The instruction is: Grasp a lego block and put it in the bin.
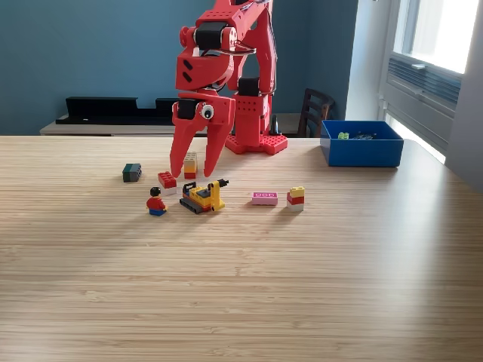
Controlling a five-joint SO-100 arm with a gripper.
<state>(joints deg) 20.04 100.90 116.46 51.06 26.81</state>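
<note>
My red gripper [190, 173] hangs open over the table, fingertips pointing down in front of a small stacked block of white, yellow and red [190, 166]. The block stands behind the two fingers, seen through the gap; whether it is touched I cannot tell. A red-and-white block [167, 182] lies just left of the left fingertip in the exterior view. Further right in that view lie a pink block [264, 198] and a yellow-red-white block [296, 198]. The blue bin [361, 144] stands at the back right of the exterior view, with small items inside.
A yellow toy vehicle [203, 196] and a small figure in red [156, 202] sit just in front of the gripper. A dark green block [132, 173] lies to the exterior view's left. The red studded arm base [256, 142] stands behind. A chair [315, 111] is beyond the table.
</note>
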